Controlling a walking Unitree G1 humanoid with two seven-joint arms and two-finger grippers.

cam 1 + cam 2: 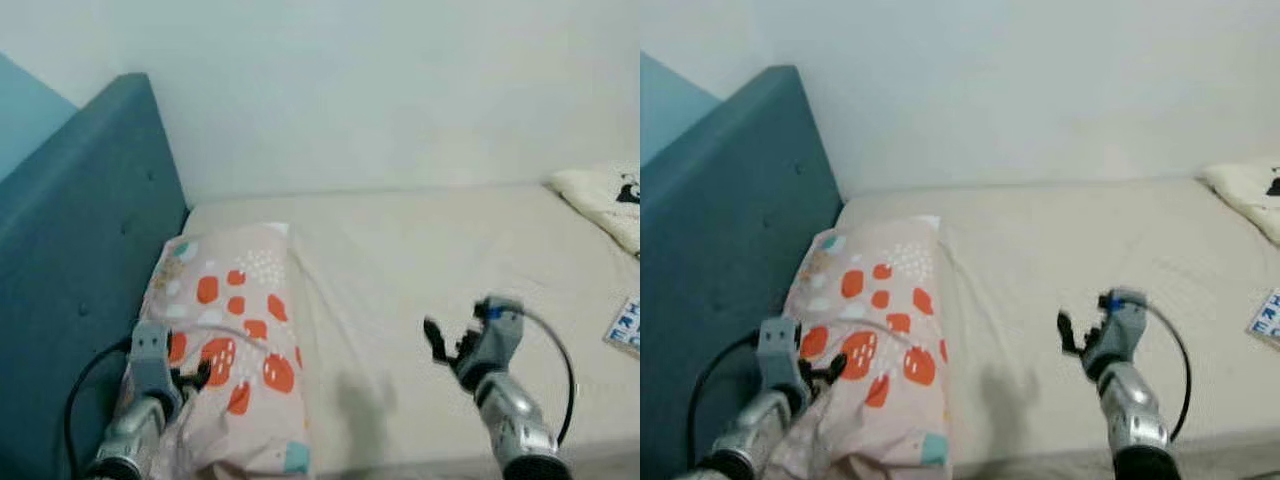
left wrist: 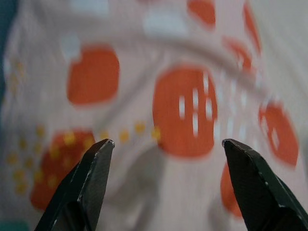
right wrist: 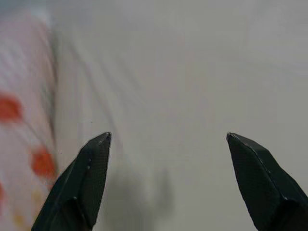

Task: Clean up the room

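Bed (image 1: 420,260), beige sheet, runs along a white wall (image 1: 380,90). Teal padded headboard (image 1: 80,250) on the left.

Pillow (image 1: 235,340): pale pink with orange blobs, white dots and small teal patches. It lies at the head end of the bed, its long side against the headboard. Near end rumpled and bunched.

Left tool (image 1: 190,378) is at the pillow's near left part, low over the fabric. In the left wrist view the tool (image 2: 166,144) stands wide, both black fingers (image 2: 89,183) well apart, nothing between them; the orange-spotted pillow cloth (image 2: 183,110) sits just beyond the tips. Cannot tell whether the tips touch the fabric. A black cable (image 1: 85,385) loops from the left wrist on the headboard side.

Right tool (image 1: 440,345) hangs over bare sheet, right of the pillow and well apart from it. In the right wrist view the tool (image 3: 168,139) also stands wide, holding nothing; sheet wrinkles show beyond it, and the pillow edge (image 3: 24,106) at one side. A shadow (image 1: 365,395) falls on the sheet between pillow and right arm. Black cable (image 1: 560,360) arcs off the right wrist.

Far right: a second cushion (image 1: 605,200), cream with a black mark, at the bed's right edge. Nearer, a small blue-and-white printed item (image 1: 627,325), cut by the frame; cannot tell what it is.
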